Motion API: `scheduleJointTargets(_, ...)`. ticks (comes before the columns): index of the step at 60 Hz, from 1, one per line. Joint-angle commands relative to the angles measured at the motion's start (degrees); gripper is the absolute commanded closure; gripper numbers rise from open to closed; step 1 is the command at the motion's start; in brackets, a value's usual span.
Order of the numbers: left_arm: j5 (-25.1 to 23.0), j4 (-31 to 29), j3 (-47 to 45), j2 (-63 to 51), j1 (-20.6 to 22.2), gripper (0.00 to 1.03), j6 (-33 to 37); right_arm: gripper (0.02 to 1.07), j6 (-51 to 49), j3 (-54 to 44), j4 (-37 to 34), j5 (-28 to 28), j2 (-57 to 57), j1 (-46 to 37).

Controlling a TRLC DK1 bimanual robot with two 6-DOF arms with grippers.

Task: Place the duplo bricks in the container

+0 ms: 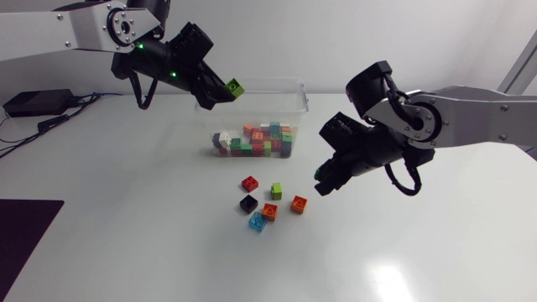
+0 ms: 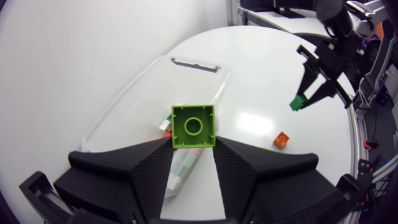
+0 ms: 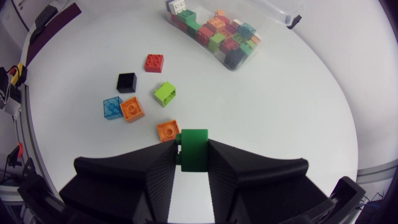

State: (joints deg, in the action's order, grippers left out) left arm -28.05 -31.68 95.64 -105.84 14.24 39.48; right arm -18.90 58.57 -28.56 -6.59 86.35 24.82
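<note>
The left gripper (image 1: 226, 91) holds a lime brick (image 1: 236, 85) between its fingers, in the air over the left end of the clear container (image 1: 295, 101). This container stands on the far part of the table (image 1: 126, 235) and has many bricks inside. The right gripper (image 3: 193, 163) grips a dark green brick (image 3: 194, 149) above the table. To its left, near the container, lie a red brick (image 1: 249, 183), a second lime brick (image 1: 276, 190), a black brick (image 1: 248, 202), a blue brick (image 1: 257, 221) and two orange bricks (image 1: 299, 204).

Links (image 1: 478, 113) are silver-grey, joints (image 1: 369, 84) black, cables (image 1: 409, 181) black and looping; left gripper (image 1: 225, 91) and right gripper (image 1: 323, 184) are matte black wedges.
</note>
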Motion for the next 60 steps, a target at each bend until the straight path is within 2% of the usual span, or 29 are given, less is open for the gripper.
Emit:
scheduleJointTargets(1,1.25,2.41,2.45,-3.49,-0.70,0.62,-4.86,0.81,1.93,2.69,-0.62,-0.62,-0.92,0.85)
scheduleJointTargets(13,6.08,8.65,5.61,-8.77,-1.06,0.60,-10.04,0.81,3.43,7.70,-0.36,-1.32,-0.48,1.46)
scheduleJointTargets(17,8.28,8.92,7.81,-11.32,-0.79,0.52,-11.27,0.81,3.95,9.55,-0.01,-1.32,0.23,1.81)
scheduleJointTargets(20,9.95,9.45,8.52,-12.11,-0.53,0.40,-11.97,0.81,4.22,11.13,0.17,-1.41,0.93,1.81)
scheduleJointTargets(25,12.58,12.52,7.20,-11.76,-0.18,0.08,-13.21,0.81,4.74,13.33,0.87,-2.02,2.16,1.81)
scheduleJointTargets(26,12.67,13.22,6.85,-11.49,-0.18,0.05,-13.64,0.81,4.74,13.77,0.96,-2.11,2.42,1.81)
scheduleJointTargets(31,14.08,16.92,4.12,-9.12,-0.27,0.05,-14.70,0.81,4.83,15.97,1.66,-2.46,3.74,1.72)
scheduleJointTargets(36,15.31,17.71,1.84,-6.39,-0.18,0.05,-14.79,0.81,4.83,17.81,2.72,-2.73,5.15,1.20)
scheduleJointTargets(44,17.15,21.40,-6.34,1.08,0.00,0.05,-13.29,0.81,5.01,20.54,5.88,-3.78,7.87,-0.03)
scheduleJointTargets(60,17.24,21.49,-20.22,14.35,0.17,0.05,-10.04,0.80,6.24,25.72,12.03,-5.36,15.52,-1.97)
